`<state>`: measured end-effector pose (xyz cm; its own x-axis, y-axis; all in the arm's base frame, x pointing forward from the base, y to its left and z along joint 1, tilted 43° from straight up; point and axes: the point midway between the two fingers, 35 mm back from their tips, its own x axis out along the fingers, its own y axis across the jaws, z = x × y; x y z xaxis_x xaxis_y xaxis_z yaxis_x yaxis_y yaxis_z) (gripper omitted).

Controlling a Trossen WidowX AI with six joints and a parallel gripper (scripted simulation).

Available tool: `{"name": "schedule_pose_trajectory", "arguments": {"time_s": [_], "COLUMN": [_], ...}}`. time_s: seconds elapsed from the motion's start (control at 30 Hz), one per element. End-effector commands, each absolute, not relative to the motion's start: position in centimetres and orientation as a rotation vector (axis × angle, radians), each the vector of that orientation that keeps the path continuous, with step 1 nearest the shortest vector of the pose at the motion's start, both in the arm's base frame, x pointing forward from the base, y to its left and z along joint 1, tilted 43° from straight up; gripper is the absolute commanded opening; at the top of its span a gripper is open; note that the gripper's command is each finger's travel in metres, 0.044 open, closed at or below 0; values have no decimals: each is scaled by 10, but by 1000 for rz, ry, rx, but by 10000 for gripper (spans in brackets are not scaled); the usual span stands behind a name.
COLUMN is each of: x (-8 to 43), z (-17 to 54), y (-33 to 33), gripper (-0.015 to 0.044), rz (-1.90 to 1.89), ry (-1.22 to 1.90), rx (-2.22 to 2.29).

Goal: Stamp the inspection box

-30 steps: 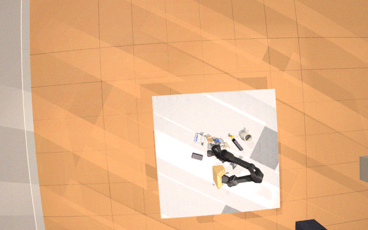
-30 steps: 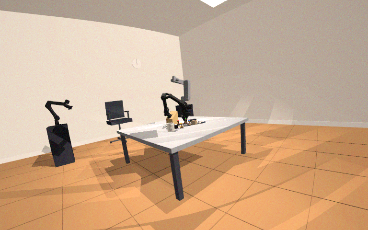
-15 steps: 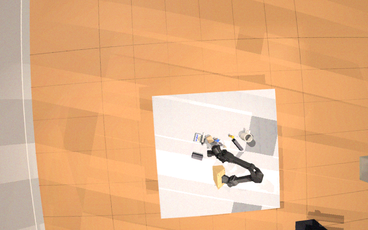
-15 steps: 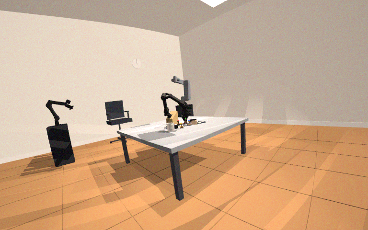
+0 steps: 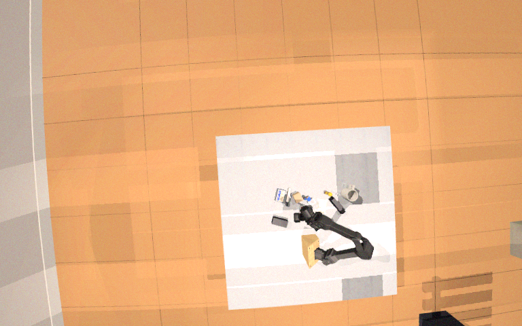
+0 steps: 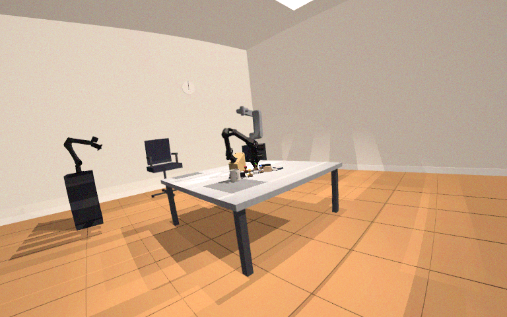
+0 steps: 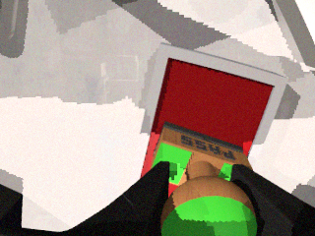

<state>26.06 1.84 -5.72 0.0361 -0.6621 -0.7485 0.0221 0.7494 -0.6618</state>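
My gripper (image 7: 200, 172) (image 6: 255, 165) is shut on the PASS stamp (image 7: 209, 144), a wooden block with a round, green-topped knob. In the wrist view the stamp is upright over the near part of the ink pad (image 7: 217, 100), a red pad in a grey tray. The stamp's underside is hidden, so I cannot tell if it touches the red surface. A small white card with blue print (image 5: 281, 195) lies left of the arm in the top view. Its inspection box is too small to make out. The arm's wrist hides the pad there.
A dark rectangular item (image 5: 279, 221) lies left of the gripper. A tan block (image 5: 296, 197) and a small blue item (image 5: 306, 198) are close beyond it. A long black item (image 5: 337, 205) and a mug (image 5: 350, 194) stand or lie to the right. A wooden wedge (image 5: 309, 248) is by the arm's base.
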Motion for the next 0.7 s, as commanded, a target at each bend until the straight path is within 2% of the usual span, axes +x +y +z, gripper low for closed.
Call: {"name": "schedule_pose_trajectory", "arguments": {"time_s": [0.0,0.67], "x": [261,261], "z": [-58,-52], "y": [17,22], "gripper": [0,0], "rz": [-569,-569], "ry": [1451,1451], "rx": [-561,-561]}}
